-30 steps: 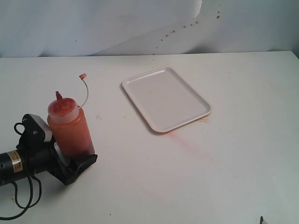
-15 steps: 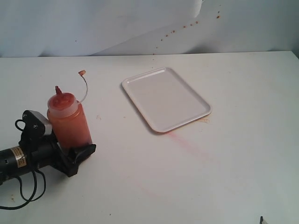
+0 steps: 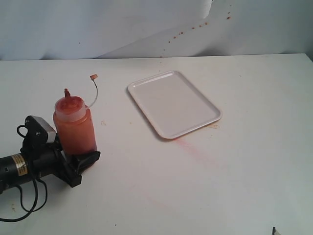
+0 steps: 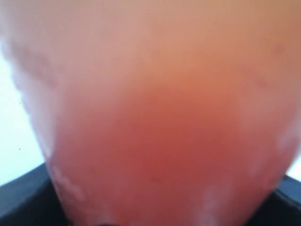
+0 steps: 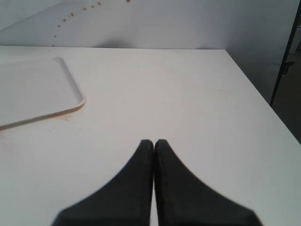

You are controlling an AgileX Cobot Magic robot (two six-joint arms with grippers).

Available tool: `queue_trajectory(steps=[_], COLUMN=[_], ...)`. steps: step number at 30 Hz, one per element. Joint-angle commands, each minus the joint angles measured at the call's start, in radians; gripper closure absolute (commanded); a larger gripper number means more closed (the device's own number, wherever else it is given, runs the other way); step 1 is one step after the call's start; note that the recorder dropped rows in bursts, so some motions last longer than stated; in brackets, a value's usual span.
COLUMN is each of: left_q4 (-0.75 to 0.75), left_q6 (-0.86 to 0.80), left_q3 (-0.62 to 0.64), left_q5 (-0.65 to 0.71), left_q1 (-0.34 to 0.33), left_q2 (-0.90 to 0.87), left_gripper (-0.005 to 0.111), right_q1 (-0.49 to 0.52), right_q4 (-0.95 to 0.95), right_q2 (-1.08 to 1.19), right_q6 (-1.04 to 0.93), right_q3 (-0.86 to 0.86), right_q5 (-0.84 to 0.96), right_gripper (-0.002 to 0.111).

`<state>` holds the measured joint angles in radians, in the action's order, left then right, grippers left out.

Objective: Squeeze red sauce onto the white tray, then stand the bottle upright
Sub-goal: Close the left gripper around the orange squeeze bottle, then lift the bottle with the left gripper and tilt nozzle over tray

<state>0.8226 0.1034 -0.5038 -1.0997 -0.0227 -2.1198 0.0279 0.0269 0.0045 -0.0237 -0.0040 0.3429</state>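
The bottle (image 3: 74, 129) stands upright at the table's left, translucent orange-red, with its nozzle up and its cap (image 3: 93, 77) hanging off on a thin tether. My left gripper (image 3: 80, 155) comes in low from the left, its jaws pressed against both sides of the bottle's base. In the left wrist view the bottle (image 4: 160, 117) fills the picture, with the dark fingers (image 4: 23, 200) at its sides. The red sauce shows inside the bottle. The white tray (image 3: 166, 134) lies flat at the centre, also in the right wrist view (image 5: 33, 89). My right gripper (image 5: 154, 141) is shut and holds nothing.
A faint pink smear (image 3: 195, 149) runs from the tray's near corner across the table. Red specks (image 3: 190, 28) dot the back wall. The left arm's black cable (image 3: 24, 208) loops at the front left. The table's right edge (image 5: 263, 117) drops off beside my right gripper.
The left jaws have closed in on the bottle's base. The bottle has gone from leaning to upright and shifted slightly right, and its cap tether has swung. The right gripper is unchanged.
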Motion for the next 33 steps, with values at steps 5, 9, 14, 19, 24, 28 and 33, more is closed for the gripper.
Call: queue_trajectory(steps=[5, 9, 14, 19, 24, 28, 33], left_q4=[-0.027, -0.027, -0.029, -0.020, -0.084, 0.057, 0.211], left_q6=[-0.036, -0.093, -0.111, -0.103, -0.021, 0.285, 0.566], left_q3=[-0.002, -0.002, -0.002, -0.002, -0.018, -0.217, -0.594], left_q5=[-0.121, -0.121, -0.121, -0.121, -0.121, 0.170, 0.581], left_q1=[0.000, 0.000, 0.000, 0.000, 0.004, 0.027, 0.143], left_q2=[0.002, 0.002, 0.002, 0.085, 0.227, 0.328, 0.347], left_gripper=[0.107, 0.107, 0.107, 0.107, 0.107, 0.107, 0.107], right_q1=[0.006, 0.006, 0.006, 0.006, 0.006, 0.001, -0.051], right_q4=[0.006, 0.006, 0.006, 0.054, -0.183, -0.358, -0.179], right_q2=[-0.005, -0.005, -0.005, -0.005, -0.005, -0.005, -0.005], right_q6=[0.001, 0.001, 0.001, -0.025, 0.024, 0.211, 0.473], right_q3=[0.004, 0.004, 0.004, 0.004, 0.004, 0.004, 0.004], right_q5=[-0.001, -0.001, -0.001, -0.047, -0.396, -0.607, -0.753], right_gripper=[0.108, 0.108, 0.108, 0.108, 0.108, 0.108, 0.108])
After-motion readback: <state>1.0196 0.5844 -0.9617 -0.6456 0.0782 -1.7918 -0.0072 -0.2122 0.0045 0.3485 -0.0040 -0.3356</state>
